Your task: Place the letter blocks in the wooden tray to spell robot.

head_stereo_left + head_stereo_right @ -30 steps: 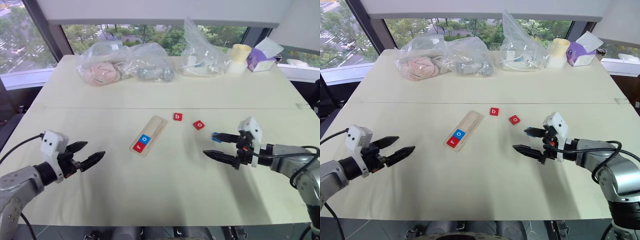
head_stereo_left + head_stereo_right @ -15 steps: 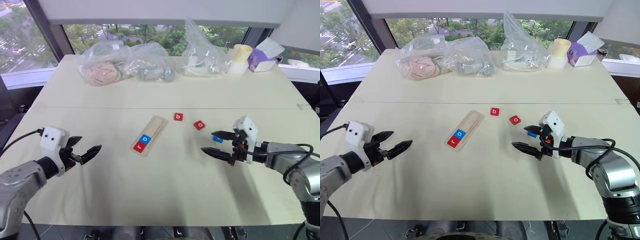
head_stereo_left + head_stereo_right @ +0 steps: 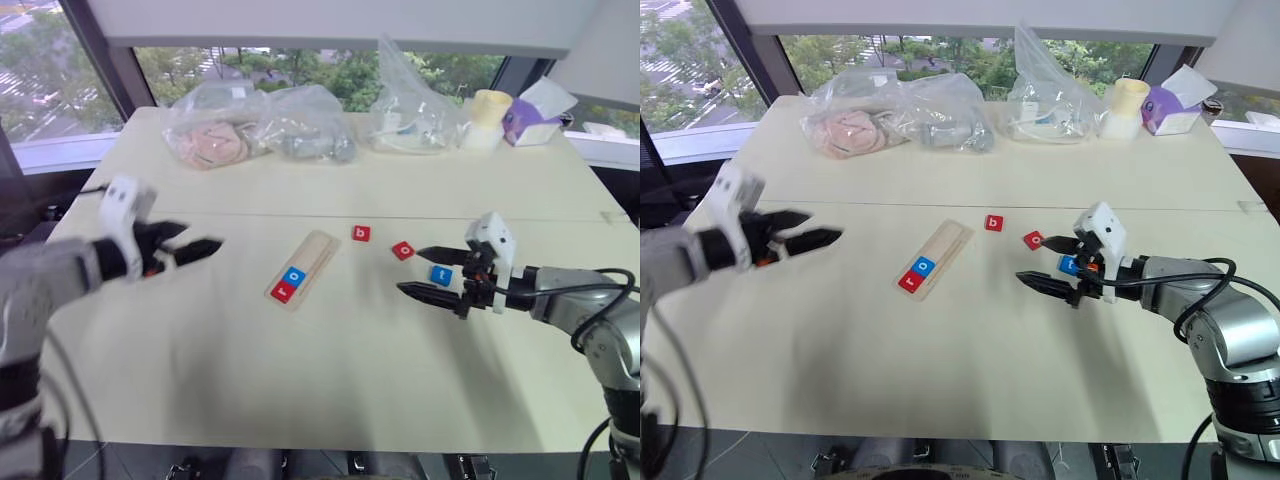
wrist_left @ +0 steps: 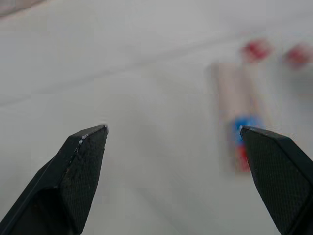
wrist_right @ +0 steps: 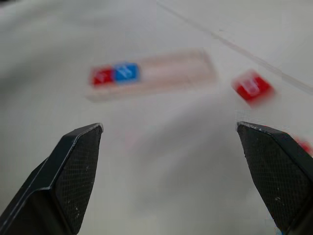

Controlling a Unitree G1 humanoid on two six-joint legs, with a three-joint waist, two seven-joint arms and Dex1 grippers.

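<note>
The wooden tray point(image 3: 303, 266) lies slanted at the table's middle, with a red r block point(image 3: 283, 292) and a blue o block point(image 3: 294, 276) at its near end. A red b block point(image 3: 361, 233) and a red o block point(image 3: 403, 250) lie loose to its right. The blue t block point(image 3: 441, 275) rests on the table under my right gripper point(image 3: 410, 271), which is open, empty and pointing left toward the tray. My left gripper point(image 3: 200, 240) hovers open and empty left of the tray. The tray point(image 5: 151, 73) appears ahead in the right wrist view.
Along the far edge stand clear plastic bags point(image 3: 255, 125) with things inside, another bag point(image 3: 410, 105), a pale yellow roll point(image 3: 482, 118) and a purple tissue box point(image 3: 532, 112). A seam point(image 3: 150, 213) crosses the table behind the tray.
My left gripper has risen and swung forward and right toward the tray. The right gripper has edged left, so the blue t block now shows between its fingers. Both stayed open.
</note>
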